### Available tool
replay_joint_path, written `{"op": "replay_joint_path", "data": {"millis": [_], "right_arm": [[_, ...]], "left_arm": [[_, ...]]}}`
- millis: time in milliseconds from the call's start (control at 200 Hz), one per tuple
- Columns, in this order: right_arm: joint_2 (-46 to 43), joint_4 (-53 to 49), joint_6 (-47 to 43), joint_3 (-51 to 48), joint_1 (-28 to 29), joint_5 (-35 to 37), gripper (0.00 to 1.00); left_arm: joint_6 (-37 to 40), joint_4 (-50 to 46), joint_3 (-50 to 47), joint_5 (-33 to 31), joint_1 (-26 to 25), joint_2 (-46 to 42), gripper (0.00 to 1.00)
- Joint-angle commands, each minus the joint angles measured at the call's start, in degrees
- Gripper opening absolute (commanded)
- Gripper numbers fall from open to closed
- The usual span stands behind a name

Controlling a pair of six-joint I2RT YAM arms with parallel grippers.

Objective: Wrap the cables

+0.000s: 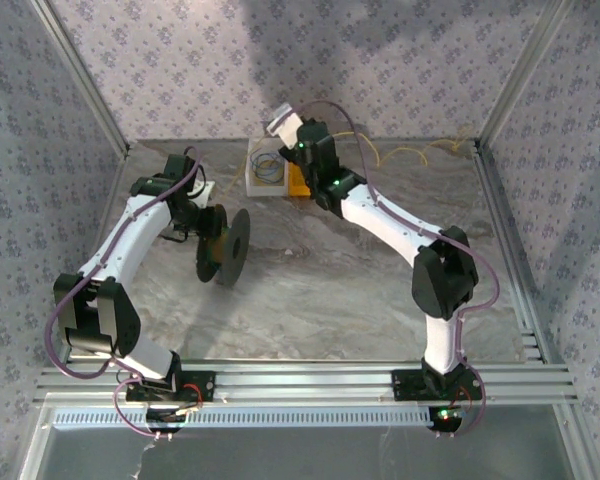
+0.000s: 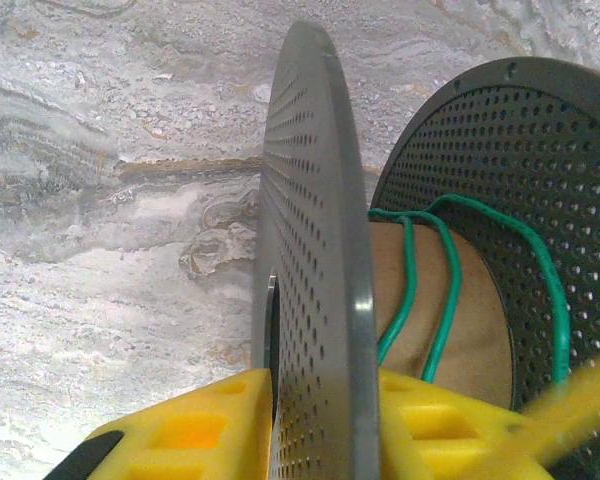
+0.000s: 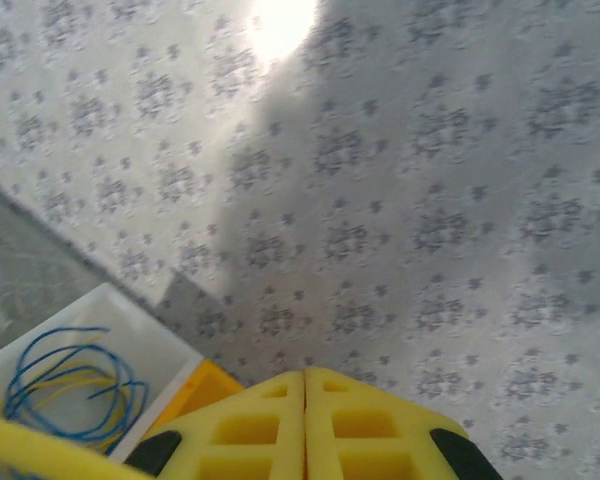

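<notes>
Fingers of the left gripper [image 2: 318,385] straddle the near flange of the black spool [image 2: 310,200], one yellow pad on each side, pinching it. Right gripper [image 3: 305,388] fingers are nearly closed, tips not quite touching; a blurred yellow strand [image 3: 25,442] crosses the bottom-left corner of that view, and I cannot tell whether it is pinched.

Surface: marbled grey-brown table [image 1: 320,300]. It is boxed in by walls [image 1: 400,70] covered with a small floral print, with aluminium posts [image 1: 80,75] at the far corners.

Containers: a white box [image 1: 252,180] sits at the far middle of the table, below the right gripper. Loose blue and yellow wire loops [image 3: 70,390] lie in it. An orange block [image 3: 208,388] sits just beside the box.

The spool is held on edge with its axis roughly level. Both flanges are perforated, and a green wire [image 2: 415,290] is wound around the brown core [image 2: 475,320].

Task thing: the yellow cable [image 1: 425,153] lies on the table far right, near the back wall, and also runs left past the white box to the spool. It is wavy, its long axis runs left-right, and its far end points to the right rear corner.
</notes>
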Motion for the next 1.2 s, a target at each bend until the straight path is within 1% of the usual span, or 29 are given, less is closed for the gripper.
{"op": "replay_joint_path", "data": {"millis": [0,90,145,225,335,460,535,730,874,949,1009,1069,1139,1194], "right_arm": [[-3.0,2.3,2.4,2.4,-0.7,2.9,0.00],[-3.3,2.6,2.5,1.5,-0.3,2.4,0.00],[-3.5,2.6,2.8,0.9,-0.2,1.9,0.00],[-3.9,2.6,3.2,0.0,0.2,0.9,0.00],[-4.0,2.7,2.0,-1.0,1.2,-0.2,0.00],[-4.4,3.4,0.2,-3.0,2.5,-1.9,0.00],[-4.8,3.7,-0.6,-5.0,3.1,-2.6,0.00],[-6.9,2.9,0.3,-10.5,3.1,-2.7,0.00],[-8.3,-1.7,2.7,-13.1,2.1,-2.6,0.00],[-8.9,-5.3,4.4,-13.6,0.8,-4.7,0.00],[-9.1,-9.0,6.0,-13.0,-0.2,-7.4,0.08],[-9.2,-12.8,6.9,-12.0,-1.1,-11.5,0.20],[-9.1,-15.6,7.2,-11.0,-2.0,-15.5,0.38],[-9.1,-17.2,7.3,-10.0,-2.5,-18.2,0.47]], "left_arm": [[0.7,-5.6,-2.1,-3.9,0.5,1.3,0.27],[0.7,-5.5,-2.1,-3.8,0.5,1.5,0.26],[0.8,-5.4,-2.0,-3.7,0.5,1.7,0.22],[0.8,-5.3,-1.9,-3.7,0.5,2.0,0.20],[0.8,-5.1,-1.8,-3.6,0.5,2.3,0.16],[0.7,-5.0,-1.2,-3.4,0.5,2.6,0.08],[0.8,-4.9,-0.8,-3.5,0.5,2.7,0.00],[2.1,-5.6,0.4,-4.6,0.5,3.3,0.00],[4.9,-6.7,1.9,-6.3,0.5,3.2,0.00],[6.5,-7.1,2.5,-7.4,0.5,2.8,0.00],[7.7,-7.3,3.0,-8.1,0.4,2.5,0.00],[8.4,-7.5,3.3,-8.6,0.4,2.2,0.00],[9.0,-7.7,3.8,-9.2,0.4,1.8,0.00],[9.3,-7.8,4.1,-9.4,0.4,1.6,0.00]]}}
